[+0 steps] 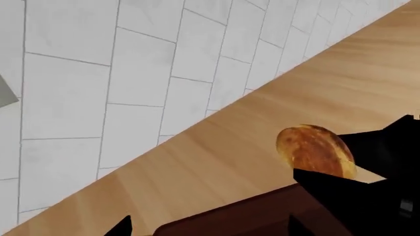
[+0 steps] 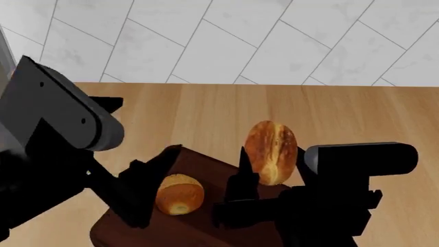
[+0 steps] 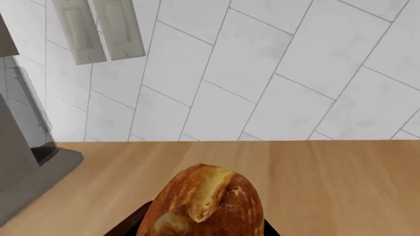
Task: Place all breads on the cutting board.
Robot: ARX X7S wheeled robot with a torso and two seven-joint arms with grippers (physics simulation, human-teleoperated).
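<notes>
Both breads look light and stiff-crusted, slick on their curved tops, so I would take each across its narrow middle with gentle pressure: the bun point(image 2: 180, 193) lies on the board point(image 2: 205, 167) beside the spread fingers of my left tool point(image 2: 154, 188), untouched as far as I can see, and the loaf point(image 2: 272, 151) is held up above the board. My right tool point(image 2: 241, 177) holds the loaf between its fingers. Nothing else crowds the board; only the tiled wall point(image 2: 240, 41) stands behind, and the two tools are close enough to foul each other.
</notes>
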